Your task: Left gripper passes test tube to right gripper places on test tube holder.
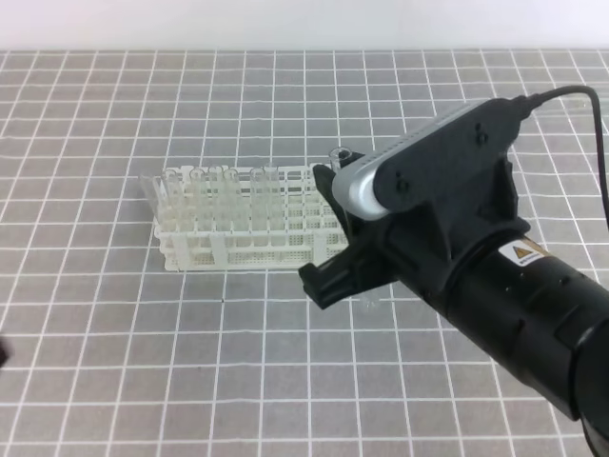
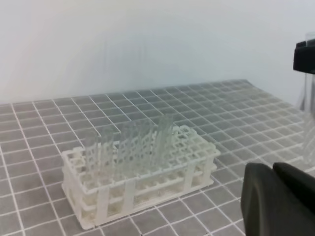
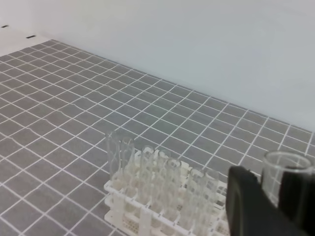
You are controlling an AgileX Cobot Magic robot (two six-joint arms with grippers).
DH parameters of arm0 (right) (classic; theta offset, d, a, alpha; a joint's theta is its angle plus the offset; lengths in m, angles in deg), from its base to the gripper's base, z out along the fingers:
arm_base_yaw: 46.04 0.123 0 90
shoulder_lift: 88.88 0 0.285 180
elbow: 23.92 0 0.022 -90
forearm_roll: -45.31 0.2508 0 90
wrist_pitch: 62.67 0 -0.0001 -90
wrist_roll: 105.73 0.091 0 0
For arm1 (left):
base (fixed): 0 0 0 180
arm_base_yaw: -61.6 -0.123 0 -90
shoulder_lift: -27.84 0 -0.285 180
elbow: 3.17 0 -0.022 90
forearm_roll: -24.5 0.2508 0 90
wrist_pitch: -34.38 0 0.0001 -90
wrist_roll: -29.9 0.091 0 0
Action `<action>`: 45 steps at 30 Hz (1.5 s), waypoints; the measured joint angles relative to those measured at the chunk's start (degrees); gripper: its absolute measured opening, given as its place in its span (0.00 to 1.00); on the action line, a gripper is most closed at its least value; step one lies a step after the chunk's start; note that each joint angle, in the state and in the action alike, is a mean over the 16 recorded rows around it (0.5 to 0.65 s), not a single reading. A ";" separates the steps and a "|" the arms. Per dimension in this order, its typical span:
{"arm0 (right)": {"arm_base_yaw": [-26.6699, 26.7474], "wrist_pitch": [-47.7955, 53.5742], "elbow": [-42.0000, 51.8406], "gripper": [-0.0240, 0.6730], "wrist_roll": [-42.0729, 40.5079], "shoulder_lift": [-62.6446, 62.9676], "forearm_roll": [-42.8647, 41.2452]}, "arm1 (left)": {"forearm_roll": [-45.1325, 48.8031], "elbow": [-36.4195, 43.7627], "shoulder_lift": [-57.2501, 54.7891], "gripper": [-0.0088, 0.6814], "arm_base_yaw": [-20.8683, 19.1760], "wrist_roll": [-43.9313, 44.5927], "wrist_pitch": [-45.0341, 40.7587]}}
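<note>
The white test tube holder stands left of centre on the gridded table, with several clear tubes upright in its left part. My right gripper, with its silver housing, hangs over the holder's right end. It is shut on a clear test tube held roughly upright. In the right wrist view the test tube's open rim shows between the black fingers, and the holder lies below left. My left gripper is shut and empty at the lower right of its own view, facing the holder.
The gridded grey mat covers the table around the holder. A pale wall rises behind it. At the right edge of the left wrist view, a black part of the right gripper shows with the clear tube below it.
</note>
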 joint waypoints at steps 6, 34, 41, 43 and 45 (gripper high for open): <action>-0.04 1.25 0.07 0.18 0.12 0.00 0.06 | -1.78 5.69 10.46 0.01 0.01 1.31 -0.71; -0.04 0.02 0.12 0.18 0.24 0.00 0.39 | -2.73 20.87 13.61 0.01 -0.02 1.83 2.79; -0.66 0.29 0.76 0.18 1.43 0.12 -1.82 | -2.73 20.97 13.54 0.01 -0.04 1.84 2.79; -1.47 0.42 1.41 0.18 4.30 0.19 -4.92 | -2.72 21.02 13.51 0.01 -0.05 1.84 2.82; -2.65 0.39 2.24 0.18 9.50 0.23 -9.94 | -2.72 21.02 13.51 0.01 -0.05 1.84 2.81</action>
